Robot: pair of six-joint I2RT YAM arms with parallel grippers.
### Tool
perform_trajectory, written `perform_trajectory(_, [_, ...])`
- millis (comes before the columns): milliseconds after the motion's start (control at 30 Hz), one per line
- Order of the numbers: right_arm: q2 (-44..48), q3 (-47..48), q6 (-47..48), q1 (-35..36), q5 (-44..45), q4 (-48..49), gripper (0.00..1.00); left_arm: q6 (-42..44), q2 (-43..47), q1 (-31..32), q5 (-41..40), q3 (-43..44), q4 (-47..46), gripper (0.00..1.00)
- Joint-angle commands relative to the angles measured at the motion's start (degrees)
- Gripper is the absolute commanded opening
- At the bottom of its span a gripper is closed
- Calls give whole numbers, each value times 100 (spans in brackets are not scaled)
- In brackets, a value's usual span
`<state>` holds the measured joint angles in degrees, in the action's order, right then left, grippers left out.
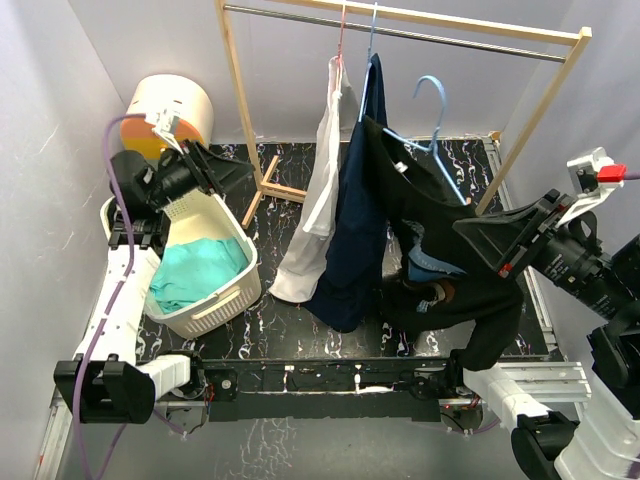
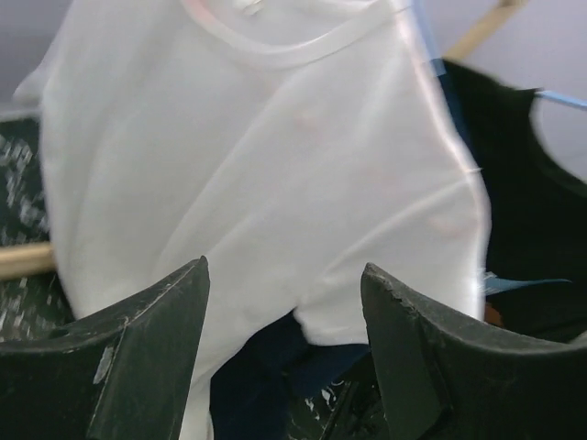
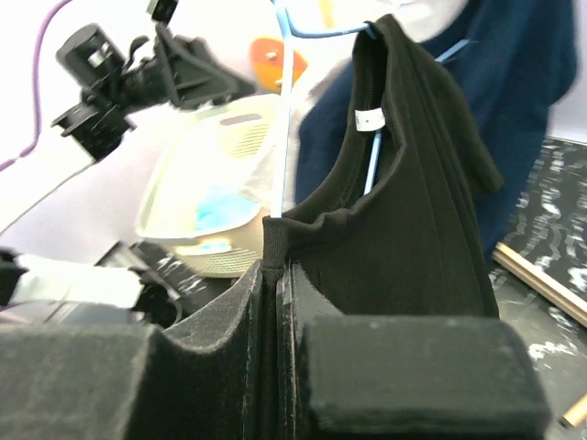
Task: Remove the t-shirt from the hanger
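A black t-shirt (image 1: 420, 200) hangs on a light blue hanger (image 1: 441, 115) whose hook sits below the rack's rod, off it. My right gripper (image 1: 468, 235) is shut on the shirt's neck edge. In the right wrist view the gripper (image 3: 278, 266) pinches the black collar (image 3: 284, 229), and the blue hanger (image 3: 371, 170) shows inside the neck opening. My left gripper (image 1: 240, 170) is open and empty, held left of the rack. In its wrist view the gripper (image 2: 284, 266) faces a white t-shirt (image 2: 257, 165).
The white t-shirt (image 1: 322, 180) and a navy t-shirt (image 1: 355, 220) hang from the rod of a wooden rack (image 1: 240, 110). A white laundry basket (image 1: 225, 295) with teal cloth (image 1: 200, 270) stands at the left. A cream and orange round container (image 1: 170, 110) stands behind it.
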<state>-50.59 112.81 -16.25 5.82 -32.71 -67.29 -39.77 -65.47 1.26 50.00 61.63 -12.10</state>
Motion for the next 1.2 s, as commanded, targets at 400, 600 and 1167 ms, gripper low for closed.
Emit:
perform_trajectory(400, [-282, 13, -2675, -37, -3351, 4529, 8, -2639, 386, 24, 1287, 2307, -3086, 79])
perform_trajectory(600, [-391, -1038, -2712, -38, -3611, 5081, 8, -3221, 147, 24, 1355, 2971, -3883, 87])
perform_trajectory(1167, [-646, -3053, -2431, -38, -4352, 6107, 8, -1084, -1256, 1515, 1797, 3422, -1859, 86])
